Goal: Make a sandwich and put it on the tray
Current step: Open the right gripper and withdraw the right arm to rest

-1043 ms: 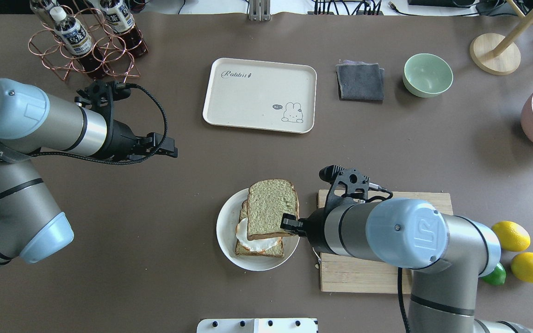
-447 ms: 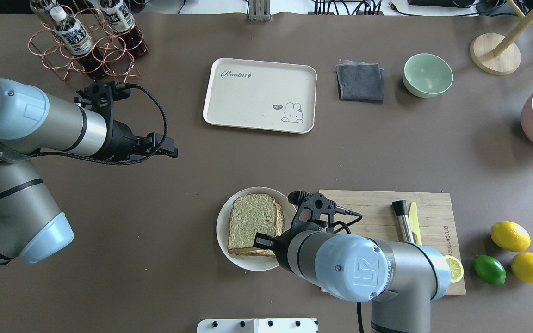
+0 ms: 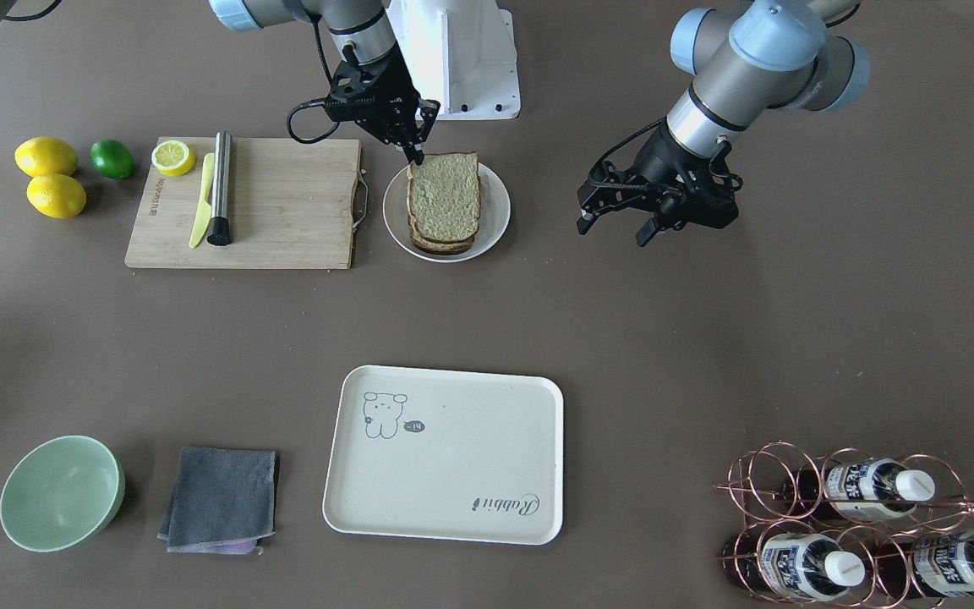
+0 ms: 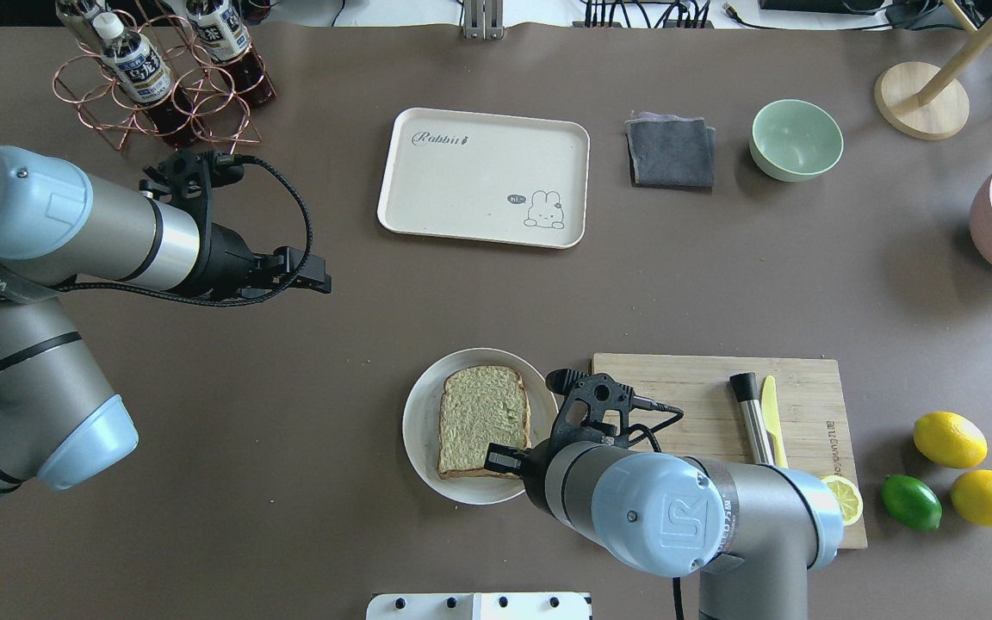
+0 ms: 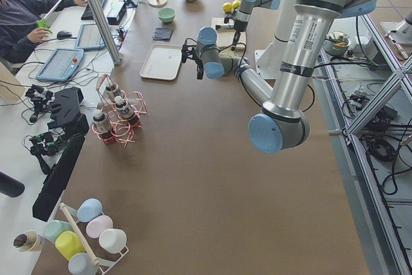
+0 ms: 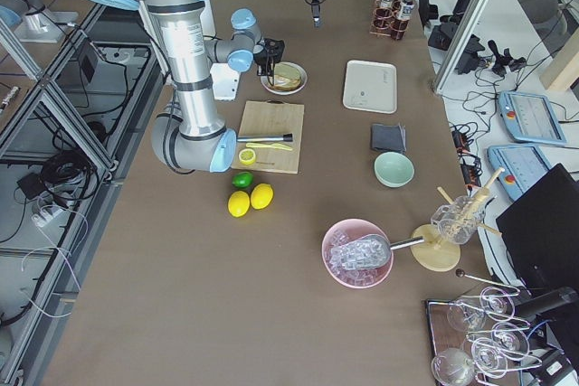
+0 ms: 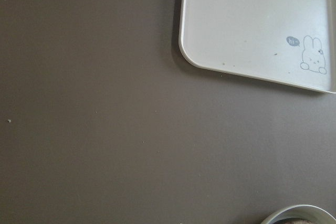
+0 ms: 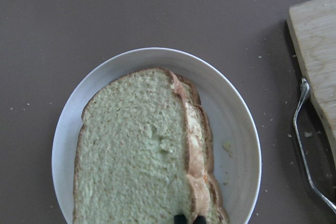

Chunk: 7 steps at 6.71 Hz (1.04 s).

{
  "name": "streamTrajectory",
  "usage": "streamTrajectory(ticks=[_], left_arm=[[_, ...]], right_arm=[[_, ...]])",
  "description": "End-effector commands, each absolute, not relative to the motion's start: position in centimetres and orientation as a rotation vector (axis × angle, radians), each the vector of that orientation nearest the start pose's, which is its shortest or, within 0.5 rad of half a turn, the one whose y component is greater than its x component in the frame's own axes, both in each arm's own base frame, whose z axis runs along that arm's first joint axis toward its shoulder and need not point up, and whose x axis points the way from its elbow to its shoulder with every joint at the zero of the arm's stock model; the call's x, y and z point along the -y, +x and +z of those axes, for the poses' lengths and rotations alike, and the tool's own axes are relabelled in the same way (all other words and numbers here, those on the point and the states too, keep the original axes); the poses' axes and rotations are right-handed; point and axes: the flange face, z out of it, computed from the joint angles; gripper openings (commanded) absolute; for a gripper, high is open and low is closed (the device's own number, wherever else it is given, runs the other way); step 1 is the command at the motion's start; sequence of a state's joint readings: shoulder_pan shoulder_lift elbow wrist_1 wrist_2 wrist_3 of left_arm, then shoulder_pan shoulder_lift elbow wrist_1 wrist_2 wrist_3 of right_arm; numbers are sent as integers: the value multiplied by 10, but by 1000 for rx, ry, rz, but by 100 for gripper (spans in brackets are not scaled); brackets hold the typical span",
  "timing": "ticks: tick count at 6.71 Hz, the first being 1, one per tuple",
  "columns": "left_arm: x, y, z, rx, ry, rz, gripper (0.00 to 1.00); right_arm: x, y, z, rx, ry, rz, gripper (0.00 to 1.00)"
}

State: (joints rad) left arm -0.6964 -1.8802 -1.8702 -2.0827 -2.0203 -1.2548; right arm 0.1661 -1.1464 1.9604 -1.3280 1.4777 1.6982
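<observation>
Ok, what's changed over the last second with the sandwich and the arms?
The right pincer brought the top slice down from tilted and offset to flat and squared over the lower slice on the plate. It still looks pinched on the slice's near corner. Its arm swung back, uncovering the cutting board. Left pincer, open, and tray unchanged.

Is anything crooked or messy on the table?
A little. The top brown-crusted bread slice sits shifted on the sandwich, so the pale egg peeks out along one side. Small crumbs lie on the round white plate and brown table beside it.
</observation>
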Motion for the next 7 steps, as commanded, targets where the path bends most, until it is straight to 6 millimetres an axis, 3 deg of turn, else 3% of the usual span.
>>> streamTrajectory(ticks=[1,2,3,4,6,7], left_arm=[[439,384,292,-1155,184,-83,98],[439,385,292,-1153,183,-83,98],[440,386,291,-1155,184,-83,98],[440,386,290,-1156,185,-82,98],[440,386,291,-1156,180,-78,98],[440,386,291,-1156,179,-82,98]], right_arm=[[231,-551,227,1057,102,347,0],[232,-551,228,1056,104,345,0],[232,-551,231,1051,107,343,39],[240,-548,234,1041,125,341,99],[262,-534,229,1040,177,298,100],[299,-513,234,1028,168,292,100]])
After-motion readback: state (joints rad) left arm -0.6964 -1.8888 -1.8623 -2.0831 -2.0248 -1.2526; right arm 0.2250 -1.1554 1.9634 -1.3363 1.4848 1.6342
